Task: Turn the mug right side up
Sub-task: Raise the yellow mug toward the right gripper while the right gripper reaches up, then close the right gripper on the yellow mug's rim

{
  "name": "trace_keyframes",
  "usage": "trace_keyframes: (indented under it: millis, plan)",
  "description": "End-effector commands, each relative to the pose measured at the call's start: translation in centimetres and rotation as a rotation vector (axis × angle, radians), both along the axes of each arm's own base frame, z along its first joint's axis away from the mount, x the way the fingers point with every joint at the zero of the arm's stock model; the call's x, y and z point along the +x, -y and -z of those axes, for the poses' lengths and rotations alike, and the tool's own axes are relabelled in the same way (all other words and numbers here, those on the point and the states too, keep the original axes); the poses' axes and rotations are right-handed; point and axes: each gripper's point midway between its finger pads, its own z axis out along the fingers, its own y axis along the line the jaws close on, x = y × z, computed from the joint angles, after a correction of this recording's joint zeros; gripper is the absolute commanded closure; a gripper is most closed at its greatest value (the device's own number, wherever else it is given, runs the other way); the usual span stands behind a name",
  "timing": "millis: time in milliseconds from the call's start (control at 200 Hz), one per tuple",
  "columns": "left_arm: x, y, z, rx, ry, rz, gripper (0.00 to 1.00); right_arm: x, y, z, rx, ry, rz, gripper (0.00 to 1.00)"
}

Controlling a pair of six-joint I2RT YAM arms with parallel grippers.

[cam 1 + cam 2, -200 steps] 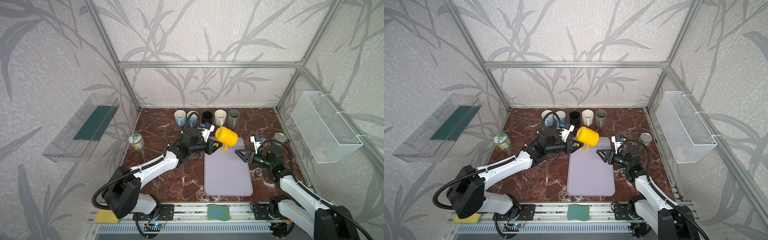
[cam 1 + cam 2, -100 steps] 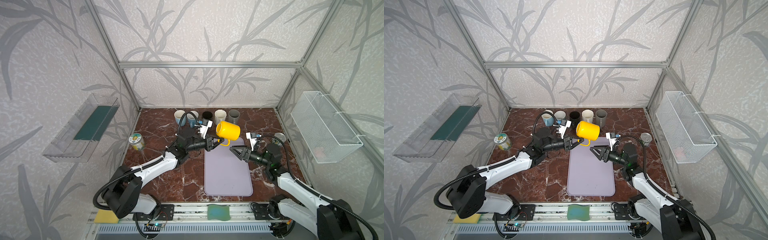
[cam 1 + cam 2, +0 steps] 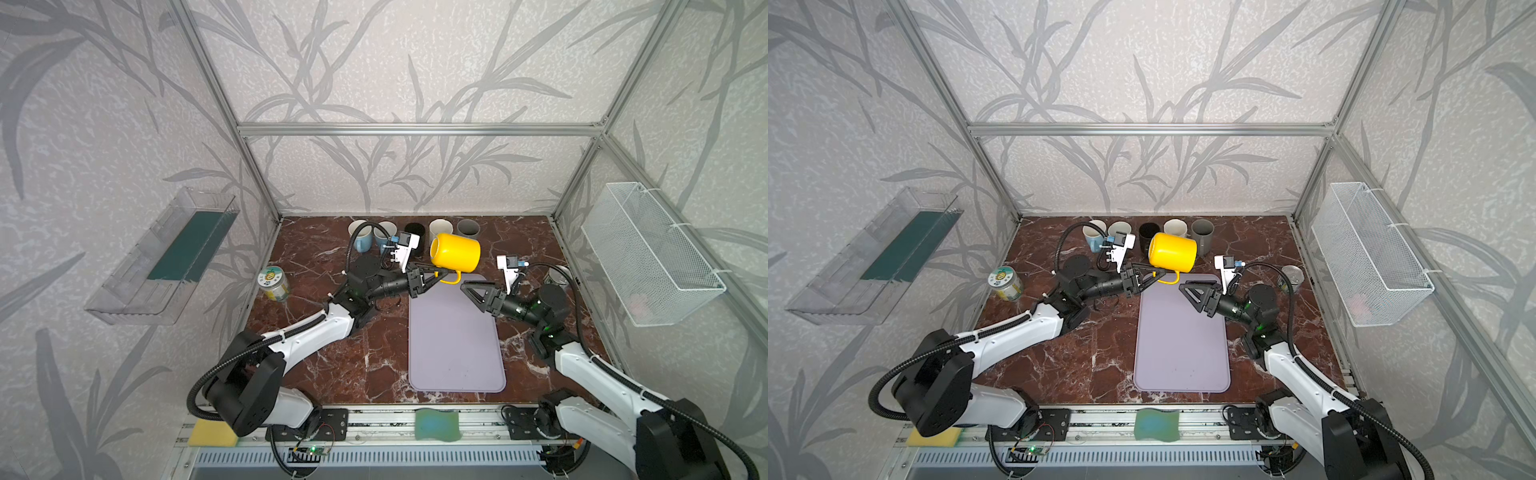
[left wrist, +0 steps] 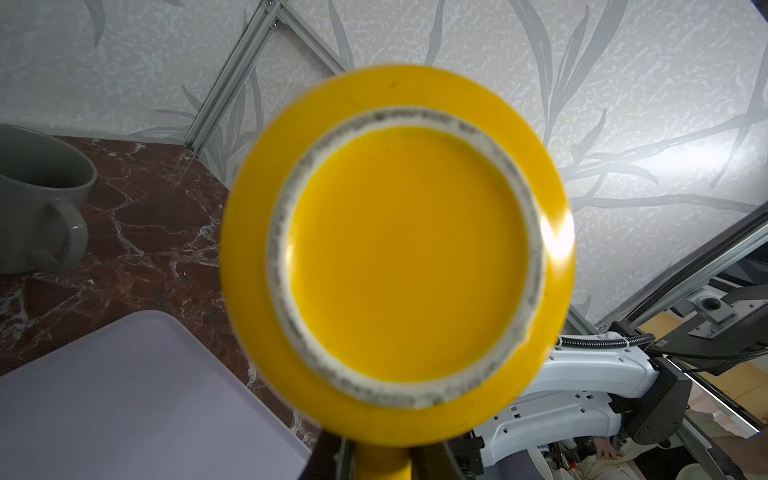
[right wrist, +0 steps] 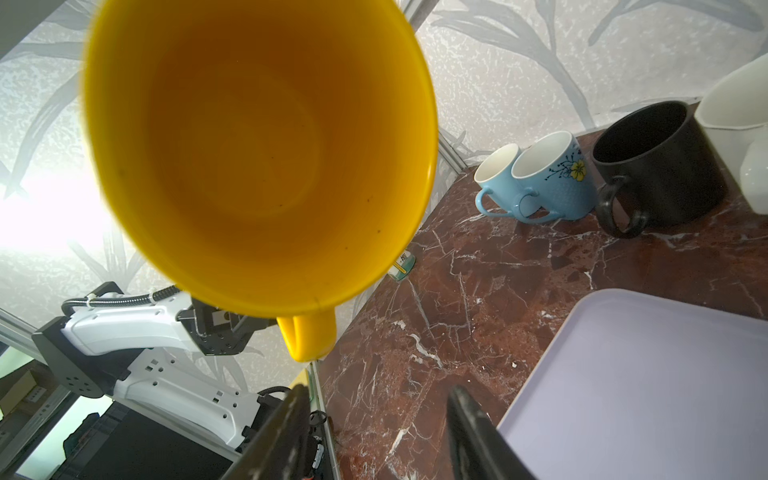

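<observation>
The left gripper (image 3: 441,275) was clamped on the handle of the yellow mug (image 3: 457,251), holding it in the air on its side above the far end of the lilac mat (image 3: 455,345), clear of the marble tabletop (image 3: 332,365). In both top views the mug's handle hung down into the closed jaws. The left wrist view showed the mug's base (image 4: 399,257) with its pale, scuffed foot ring turned toward that arm. The right wrist view looked straight into its empty mouth (image 5: 257,145). The right gripper (image 3: 471,293) hovered over the mat just beside the mug, on the side of its mouth. Its jaws were parted with nothing between them. Behind the mug, a row of upright mugs (image 3: 1202,232) stood along the back wall, and a small jar (image 3: 274,283) stood near the left wall.
</observation>
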Motion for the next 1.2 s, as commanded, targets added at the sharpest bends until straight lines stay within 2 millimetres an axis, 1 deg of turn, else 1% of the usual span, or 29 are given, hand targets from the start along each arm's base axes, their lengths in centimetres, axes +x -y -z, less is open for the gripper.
trace_keyframes:
  millis: [0,165,335,595,830,970,1195]
  plan:
    - [-0.9,-0.7,-4.3,-0.124,0.141,0.02,1.0,-0.3,-0.1,-3.7,0.051,0.104,-0.003,0.46]
    - [-0.9,-1.0,-4.9,-0.165,0.146,0.029,1.0,-0.3,-0.2,-4.5,0.072,0.12,-0.002,0.46]
    - [-0.7,-1.1,-4.7,-0.167,0.143,0.023,1.0,-0.6,-0.4,-5.7,0.1,0.141,-0.02,0.46]
    - [-1.1,-1.4,-4.8,-0.19,0.151,0.042,1.0,-0.5,-1.0,-7.2,0.106,0.174,-0.033,0.46]
    - [-1.7,-1.8,-5.3,-0.232,0.146,0.081,1.0,0.1,-2.3,-8.2,0.11,0.191,-0.064,0.47]
    - [-1.7,-1.9,-5.0,-0.226,0.14,0.08,1.0,0.4,-3.1,-8.7,0.121,0.199,-0.085,0.47]
    - [-1.6,-2.4,-4.8,-0.225,0.138,0.072,1.0,0.9,-4.1,-9.4,0.164,0.203,-0.109,0.53]
